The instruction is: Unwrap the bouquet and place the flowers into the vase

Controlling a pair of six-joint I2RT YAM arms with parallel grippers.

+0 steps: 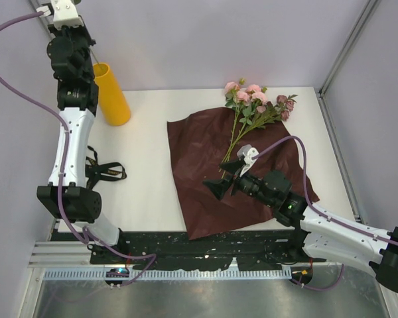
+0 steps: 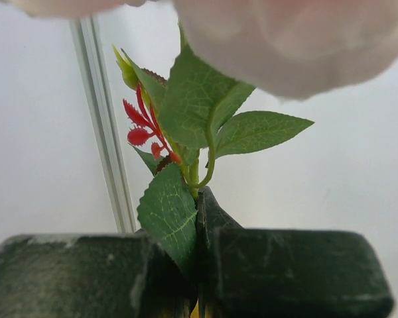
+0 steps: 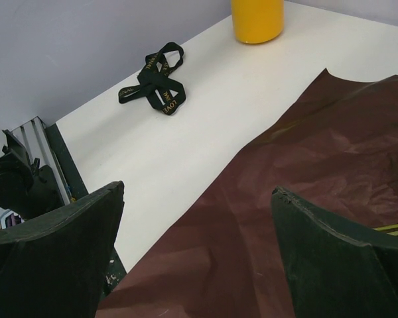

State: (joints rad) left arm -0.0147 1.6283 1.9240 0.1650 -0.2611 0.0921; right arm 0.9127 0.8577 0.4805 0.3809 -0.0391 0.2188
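Observation:
My left gripper (image 2: 200, 265) is shut on the green stem of one flower (image 2: 196, 169). Its leaves stand up from the jaws and a blurred pink bloom (image 2: 285, 40) fills the top of the left wrist view. That arm reaches up at the far left, right beside the yellow-orange vase (image 1: 111, 94). The other flowers (image 1: 252, 99), pink and mauve, lie across the far end of the opened dark red paper (image 1: 205, 152). Well above the paper, my right gripper (image 1: 222, 180) is open with nothing between its fingers (image 3: 53, 258). The vase (image 3: 257, 20) shows far off in the right wrist view.
A black ribbon (image 1: 105, 172) lies loose on the white table left of the paper, also the ribbon (image 3: 159, 79) in the right wrist view. Grey walls and a metal frame post (image 1: 345, 46) close in the table at the back and sides.

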